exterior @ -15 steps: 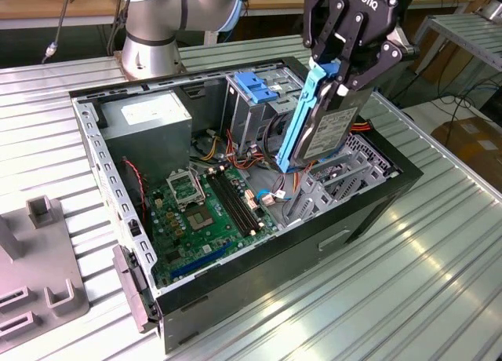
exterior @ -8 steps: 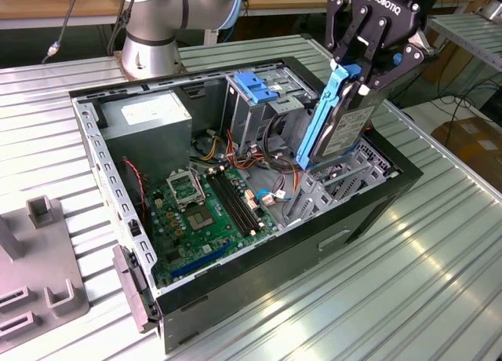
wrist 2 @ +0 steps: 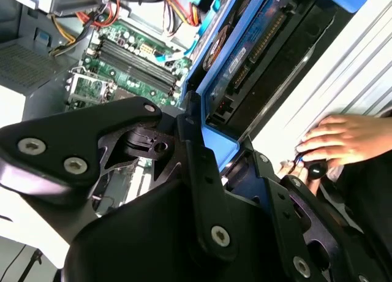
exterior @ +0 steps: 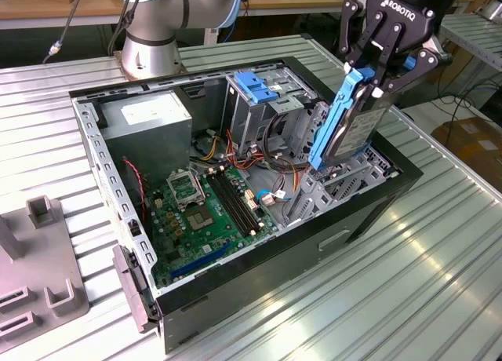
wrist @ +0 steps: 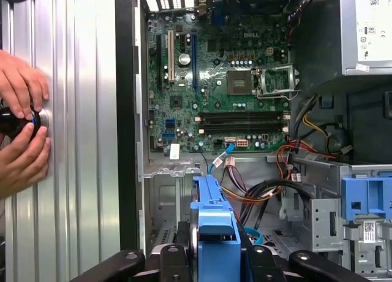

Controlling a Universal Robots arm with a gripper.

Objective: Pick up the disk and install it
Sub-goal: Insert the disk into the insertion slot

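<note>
- Grey metal and blue plastic: in the exterior view the disk (exterior: 354,129) hangs tilted, one end low, over the drive bay in the corner of the case (exterior: 369,212) at the exterior view's right. It is not yet seated. The gripper (exterior: 376,85) is clamped across its upper end.
- Judged from that view, the disk looks stiff, dense for its size and sensitive to knocks. Its rails (exterior: 333,118) may flex a little, so the side edges seem the better hold, not the label face or the circuit board.
- In the second wrist view the disk (wrist 2: 245,55) shows its circuit-board face and connector, which the exterior view hides. The black fingers (wrist 2: 202,171) pinch its near end. Beyond it are the motherboard (wrist 2: 128,61) and a person's hand (wrist 2: 334,141) on the table (wrist 2: 367,49), touching a small dark object.
- In the first wrist view the disk (wrist: 214,233) is edge-on between the fingers, over the bay. This view adds both hands (wrist: 21,129), the power supply (wrist: 367,30) and a blue latch (wrist: 364,199).
</note>
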